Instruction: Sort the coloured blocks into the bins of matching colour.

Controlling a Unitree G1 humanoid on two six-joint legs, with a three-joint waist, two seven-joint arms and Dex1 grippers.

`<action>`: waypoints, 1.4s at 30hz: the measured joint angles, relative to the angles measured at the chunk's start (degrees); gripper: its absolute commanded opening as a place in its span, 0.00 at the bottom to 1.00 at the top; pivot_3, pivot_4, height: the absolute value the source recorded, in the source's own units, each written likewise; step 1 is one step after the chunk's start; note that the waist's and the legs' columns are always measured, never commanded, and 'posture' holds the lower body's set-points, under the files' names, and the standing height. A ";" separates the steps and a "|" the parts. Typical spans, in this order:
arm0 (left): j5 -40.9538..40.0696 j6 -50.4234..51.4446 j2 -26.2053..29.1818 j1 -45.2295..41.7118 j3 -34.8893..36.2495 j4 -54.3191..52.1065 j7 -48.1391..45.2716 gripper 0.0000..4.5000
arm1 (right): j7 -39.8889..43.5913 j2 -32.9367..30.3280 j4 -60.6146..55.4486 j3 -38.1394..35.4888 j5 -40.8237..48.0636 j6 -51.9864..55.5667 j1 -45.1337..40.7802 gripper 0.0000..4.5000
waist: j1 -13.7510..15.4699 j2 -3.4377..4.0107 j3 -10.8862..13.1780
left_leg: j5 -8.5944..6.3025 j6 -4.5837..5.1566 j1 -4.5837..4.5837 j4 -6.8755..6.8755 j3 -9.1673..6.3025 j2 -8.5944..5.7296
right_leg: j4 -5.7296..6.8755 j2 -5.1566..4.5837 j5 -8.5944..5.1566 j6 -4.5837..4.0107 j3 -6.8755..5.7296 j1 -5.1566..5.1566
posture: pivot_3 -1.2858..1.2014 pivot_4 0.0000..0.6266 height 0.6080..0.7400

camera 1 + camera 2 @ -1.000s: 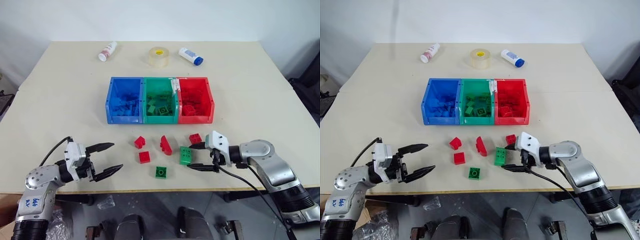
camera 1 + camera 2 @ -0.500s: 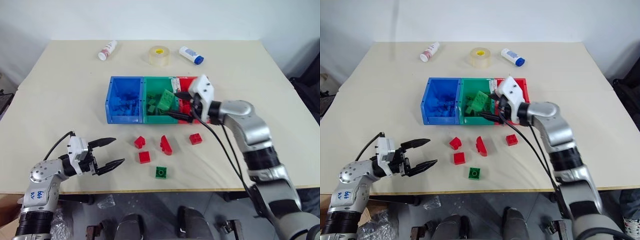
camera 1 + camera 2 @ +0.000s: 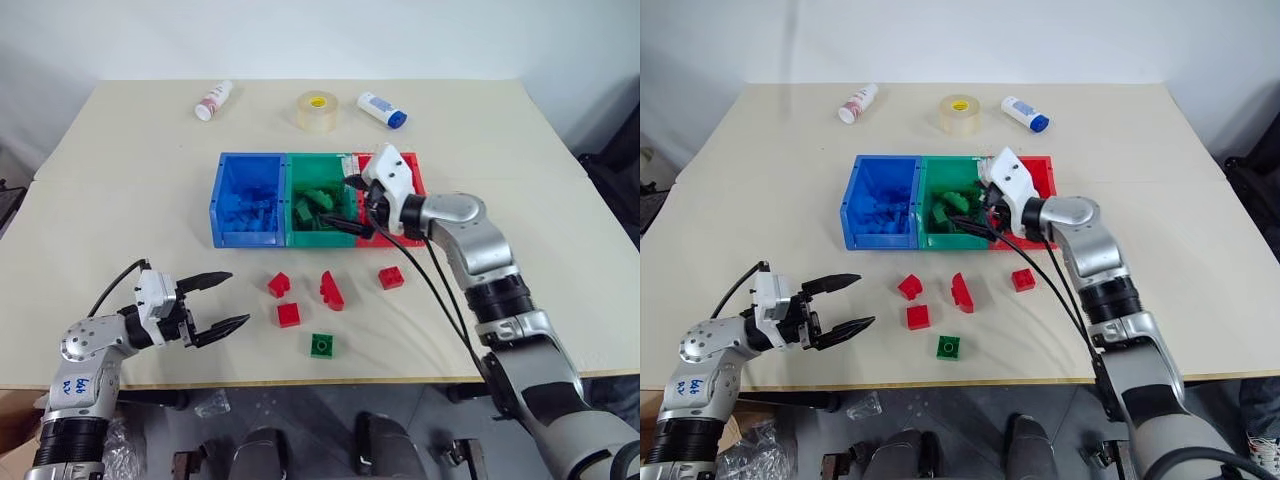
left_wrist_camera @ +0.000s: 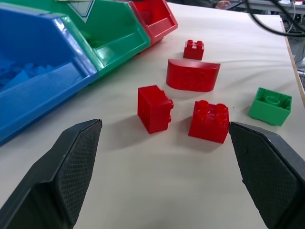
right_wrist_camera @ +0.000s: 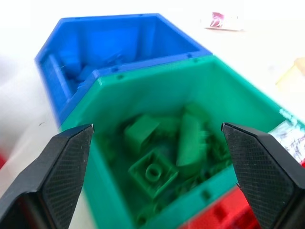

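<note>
Now, near the table's (image 3: 100,200) front left corner, the left gripper (image 3: 222,303) hangs wide and empty, aimed at the loose blocks by the front edge: four red blocks (image 3: 289,314) and one green block (image 3: 321,345). Behind them sit the bins (image 3: 250,240), mid-table. The right gripper (image 3: 970,212) is spread wide over the green bin (image 5: 209,90), holding nothing. Lift it straight up, clear of the rim, before reaching for the next block.

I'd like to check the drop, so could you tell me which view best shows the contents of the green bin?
The right wrist view: it looks straight into the green bin, showing the heaped green blocks between open fingers. Both eye views show the bin from farther off, the right gripper covering part. The left wrist view shows its outer wall.
</note>
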 measured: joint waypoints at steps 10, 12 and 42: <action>0.39 -1.61 0.03 -3.81 -0.84 4.37 -2.68 1.00 | 14.31 -20.48 -23.77 -12.00 12.24 3.15 28.89 0.99 | 0.19 -0.01 0.00 | -0.01 0.02 0.04 0.01 0.02 -0.01 | -0.07 0.00 0.02 0.03 0.01 0.06 | 0.52 0.24 1.00; 0.35 -1.66 0.11 -4.21 -0.60 5.23 -3.36 1.00 | 15.48 -24.55 -24.78 -16.21 13.22 4.55 35.80 0.99 | 0.20 -0.02 0.00 | -0.01 0.02 0.05 0.03 0.04 -0.01 | -0.08 0.00 0.02 0.03 0.02 0.07 | 0.52 0.24 1.00; -2.37 -2.70 -0.51 -1.24 -0.28 2.46 -9.18 1.00 | 6.38 -11.79 -7.35 -1.81 1.12 -1.35 22.21 0.81 | 0.02 -0.02 0.00 | -0.02 0.03 0.08 0.14 0.14 0.01 | 0.02 0.00 0.03 0.04 0.10 0.05 | 0.52 0.24 1.00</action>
